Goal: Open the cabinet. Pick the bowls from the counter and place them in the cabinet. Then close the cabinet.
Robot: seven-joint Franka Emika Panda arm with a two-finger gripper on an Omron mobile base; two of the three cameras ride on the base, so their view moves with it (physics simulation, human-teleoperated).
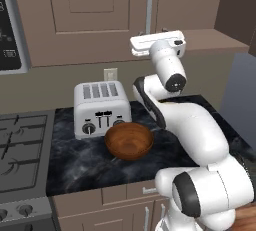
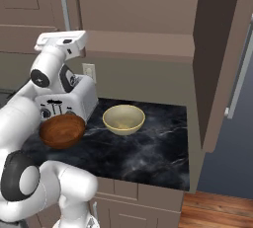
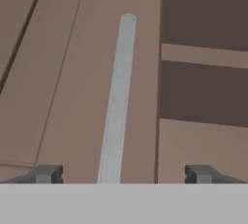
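Now end effector wide, straddling left door handle beside open cabinet.

The cabinet is a flat mid-brown with panelled doors, and its long bar handle is pale silver. Its inner shelf is a plain lighter brown, against a darker brown interior. The counter is black with thin white veins (a marble look), over brown drawers. One bowl is glossy reddish-brown wood; the other bowl is pale cream-yellow. The toaster is silver with dark knobs. The stove top is grey with darker grates. The wall outlet is off-white.
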